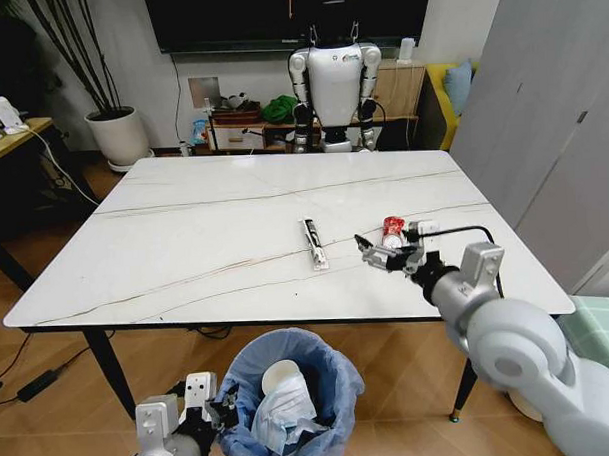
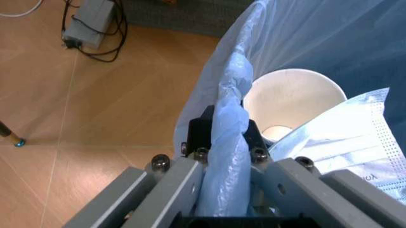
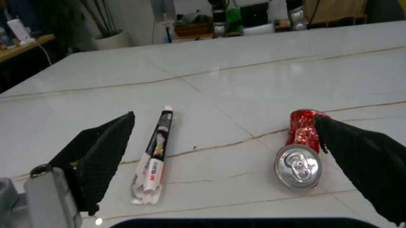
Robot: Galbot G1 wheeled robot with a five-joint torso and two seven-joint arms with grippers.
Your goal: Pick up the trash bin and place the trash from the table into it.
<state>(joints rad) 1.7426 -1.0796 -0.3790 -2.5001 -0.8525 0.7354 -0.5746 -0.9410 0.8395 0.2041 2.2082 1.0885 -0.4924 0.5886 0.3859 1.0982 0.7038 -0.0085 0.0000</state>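
The left gripper (image 1: 213, 405) is clamped on the rim of the trash bin (image 1: 334, 367), pinching the blue bag (image 2: 229, 142) between its fingers at about 9 o'clock on the bin, below the table's near edge. Inside lie one paper cup (image 2: 288, 102) and one pale mask (image 2: 355, 147). The right gripper (image 1: 387, 251) hovers low over the table (image 1: 204, 221), its fingers spread wide. Two pieces of trash lie on the tabletop: one crushed red can (image 3: 301, 152) beside the gripper's far finger, and one stick wrapper (image 3: 154, 154) at its 9 o'clock.
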